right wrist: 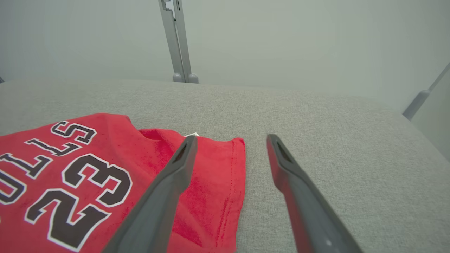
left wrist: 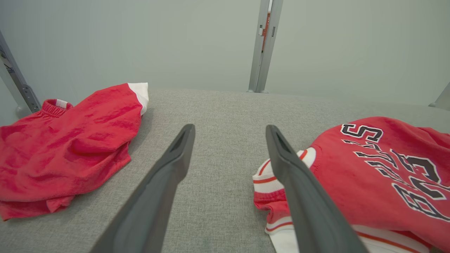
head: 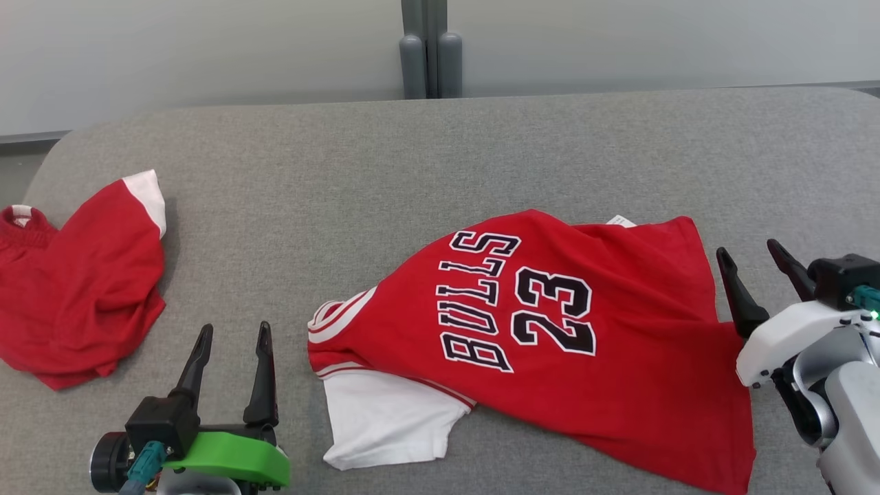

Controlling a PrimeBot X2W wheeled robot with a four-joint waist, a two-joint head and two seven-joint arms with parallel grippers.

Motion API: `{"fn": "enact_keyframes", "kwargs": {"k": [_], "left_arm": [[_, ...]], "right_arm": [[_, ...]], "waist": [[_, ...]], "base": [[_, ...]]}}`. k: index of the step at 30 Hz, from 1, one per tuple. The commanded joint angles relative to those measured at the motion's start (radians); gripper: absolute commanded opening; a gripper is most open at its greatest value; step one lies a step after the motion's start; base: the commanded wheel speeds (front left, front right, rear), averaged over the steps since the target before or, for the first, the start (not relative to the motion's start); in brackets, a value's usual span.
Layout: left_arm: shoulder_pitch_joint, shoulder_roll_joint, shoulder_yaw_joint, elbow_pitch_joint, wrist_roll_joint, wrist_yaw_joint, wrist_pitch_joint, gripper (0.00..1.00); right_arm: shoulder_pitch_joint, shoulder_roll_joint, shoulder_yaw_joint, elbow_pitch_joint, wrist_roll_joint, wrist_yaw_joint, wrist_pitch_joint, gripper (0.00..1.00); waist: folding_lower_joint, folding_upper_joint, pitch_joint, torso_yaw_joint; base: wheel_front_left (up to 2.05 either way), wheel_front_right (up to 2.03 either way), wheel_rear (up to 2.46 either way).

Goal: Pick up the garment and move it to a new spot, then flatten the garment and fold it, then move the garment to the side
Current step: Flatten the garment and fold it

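The garment (head: 619,330) is a red jersey with white sleeves and "BULLS 23" in black, lying spread but creased on the grey padded table (head: 440,151), collar toward the left. The left wrist view shows its striped collar and lettering (left wrist: 369,175), the right wrist view its hem and number (right wrist: 116,165). My left gripper (head: 234,340) stands open just left of the collar, holding nothing. At the jersey's right hem, my right gripper (head: 751,254) is open and empty; in its own view one finger (right wrist: 168,182) hangs over the red hem, the other over bare table.
A second red garment (head: 82,289) with white trim lies crumpled at the table's far left, also in the left wrist view (left wrist: 70,147). Grey posts (head: 431,62) stand behind the table's rounded back edge before a pale wall. Bare table stretches behind the jersey.
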Motion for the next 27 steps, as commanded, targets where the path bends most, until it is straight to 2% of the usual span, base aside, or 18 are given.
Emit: {"fn": "enact_keyframes", "kwargs": {"k": [1,11,18,19,21,27], "left_arm": [[-0.017,0.002,-0.001,-0.001,-0.006,-0.003,0.0,1.0],[-0.041,0.002,-0.013,-0.009,-0.012,0.001,0.0,1.0],[-0.052,0.002,-0.007,-0.013,-0.015,0.003,0.0,1.0],[-0.053,0.002,-0.007,-0.013,-0.014,0.003,0.0,1.0],[-0.054,0.002,-0.007,-0.012,-0.014,0.005,0.0,1.0],[-0.064,0.002,-0.011,-0.01,-0.017,0.008,0.0,1.0]], "right_arm": [[-0.031,0.002,0.0,0.036,-0.009,-0.001,0.015,1.0],[-0.189,0.03,0.03,0.342,0.006,-0.001,0.083,1.0],[-0.237,0.064,0.087,0.477,0.047,-0.002,0.11,1.0],[-0.242,0.069,0.098,0.485,0.057,-0.002,0.116,0.76],[-0.248,0.074,0.115,0.501,0.08,-0.001,0.127,0.0],[-0.342,0.036,0.116,0.524,0.135,-0.002,0.086,0.0]], "waist": [[0.0,0.0,0.014,0.016],[0.0,0.0,0.06,0.053],[0.0,0.0,0.077,0.059],[0.0,0.0,0.078,0.059],[0.0,0.0,0.081,0.059],[0.0,0.0,0.085,0.062]], "base": [[0.0,0.0,0.0],[0.0,0.0,0.0],[0.0,0.0,0.0],[0.0,0.0,0.0],[0.0,0.0,0.0],[0.0,0.0,0.0]]}}
